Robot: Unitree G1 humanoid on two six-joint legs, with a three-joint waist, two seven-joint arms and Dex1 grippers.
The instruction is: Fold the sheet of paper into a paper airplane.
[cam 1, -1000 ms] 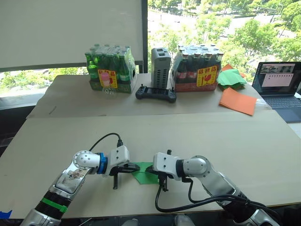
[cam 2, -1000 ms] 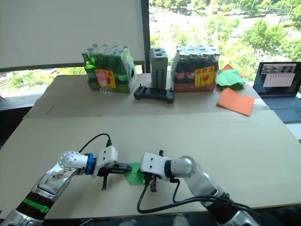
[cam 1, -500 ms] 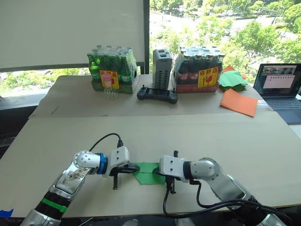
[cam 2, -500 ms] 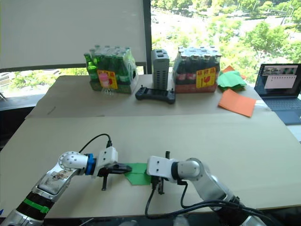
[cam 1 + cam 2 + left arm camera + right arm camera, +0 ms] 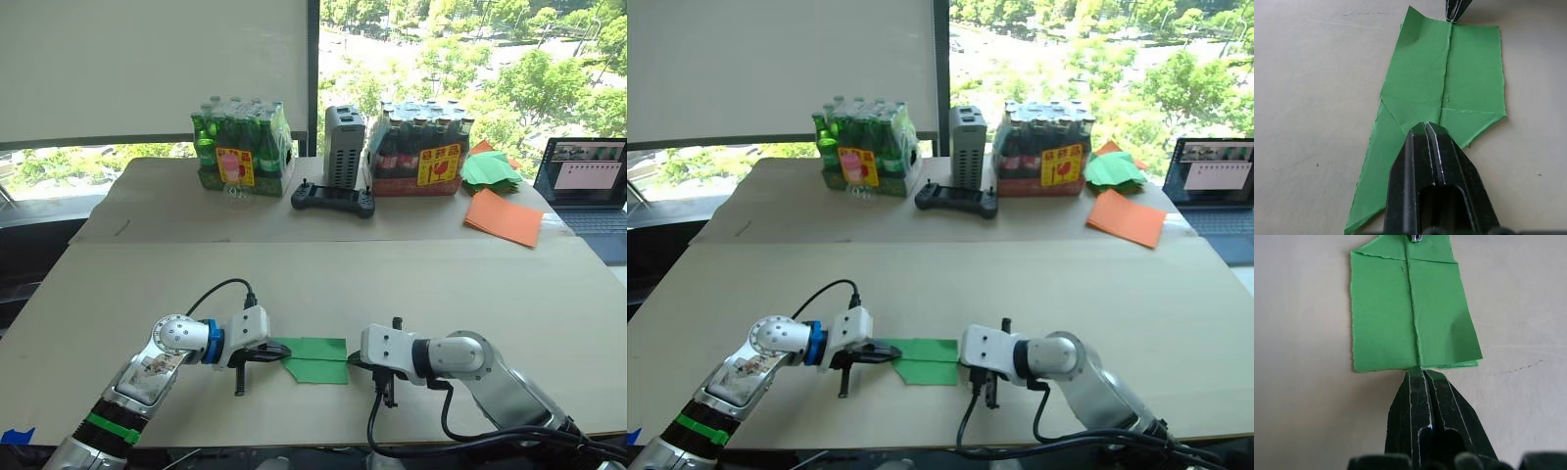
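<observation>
Tan table (image 5: pixel 549 294) fronts a sunlit window (image 5: pixel 470 49).

Showing bright green between the two black tools: the sheet of paper (image 5: pixel 315 359), with paler torn edges and a pale centre crease. Lying on a plain beige surface (image 5: pixel 323 284). Sitting well beyond the left tool (image 5: pixel 266 352), a green bottle pack (image 5: pixel 242 147) with a yellow and red label; well beyond the right tool (image 5: pixel 359 363), a dark bottle pack (image 5: pixel 417 147) labelled alike. Resting between the packs, a grey box (image 5: pixel 344 147) and a black controller (image 5: pixel 333 200). Lying farther off, orange sheets (image 5: pixel 504 216) and a green paper stack (image 5: pixel 490 168).
</observation>
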